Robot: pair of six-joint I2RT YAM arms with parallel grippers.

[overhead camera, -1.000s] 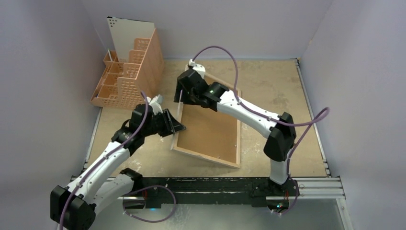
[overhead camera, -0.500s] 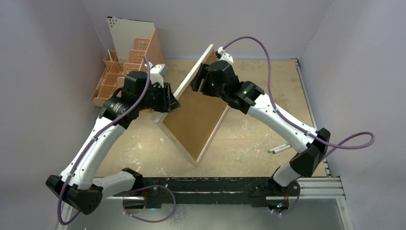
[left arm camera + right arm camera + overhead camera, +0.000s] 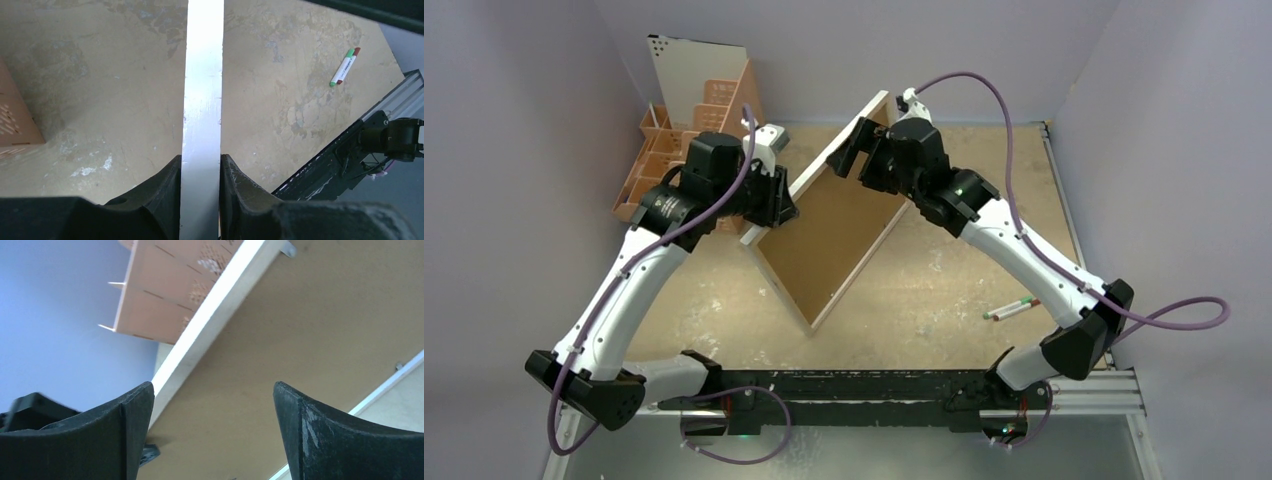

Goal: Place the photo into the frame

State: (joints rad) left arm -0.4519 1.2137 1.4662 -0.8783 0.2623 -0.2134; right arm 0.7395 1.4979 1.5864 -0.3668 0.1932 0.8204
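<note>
left pincer (image 3: 780, 206): clamped on the white rim of the frame (image 3: 829, 240); in the left wrist view its two dark fingers (image 3: 167, 185) press on either side of the pale edge (image 3: 202, 90), which runs straight away from the pincer.
right pincer (image 3: 864, 150): jaws wide apart at the frame's far upper corner; in the right wrist view (image 3: 212, 390) the rim and brown back (image 3: 300, 330) fill the space beyond the fingers, and no finger is seen pressing on them.
frame: raised and steeply tilted between the two pincers, with its brown back towards the right pincer and the overhead camera. its near corner is low, towards the arm bases; i cannot tell whether it touches the counter (image 3: 944, 290).
organizer (image 3: 689, 160): orange lattice, just behind the left pincer, on the side away from the frame.
white sheet (image 3: 689, 70): upright behind the organizer, beyond the left pincer.
markers (image 3: 1011, 309): two lying together on the counter, well apart from the right pincer and near that arm's elbow; also seen from the left wrist (image 3: 345, 66).
</note>
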